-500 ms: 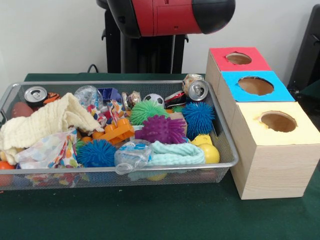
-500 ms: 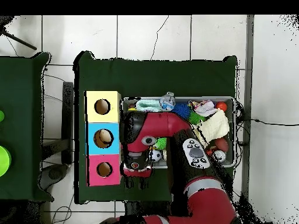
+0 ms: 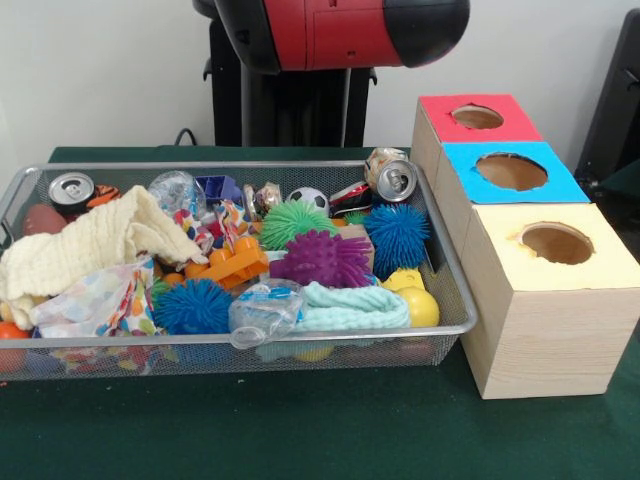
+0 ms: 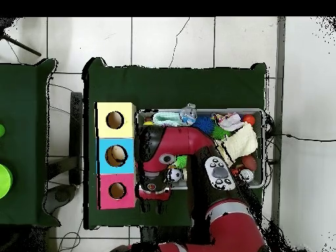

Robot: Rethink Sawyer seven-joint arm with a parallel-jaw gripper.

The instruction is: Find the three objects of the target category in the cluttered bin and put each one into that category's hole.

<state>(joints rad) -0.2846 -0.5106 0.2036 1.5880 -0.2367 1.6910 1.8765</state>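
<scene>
Bin (image 3: 455, 262) sits left of 3 boxes (image 3: 545, 300) in front view, packed with spiky balls (image 3: 322, 258), cans (image 3: 396, 178), cloths (image 3: 95, 245). Arm (image 4: 187, 141) hangs over it; gripper open, holding nothing. Looks like sorting remains undone.

The red arm (image 4: 172, 152) has not moved in the overhead view.
</scene>
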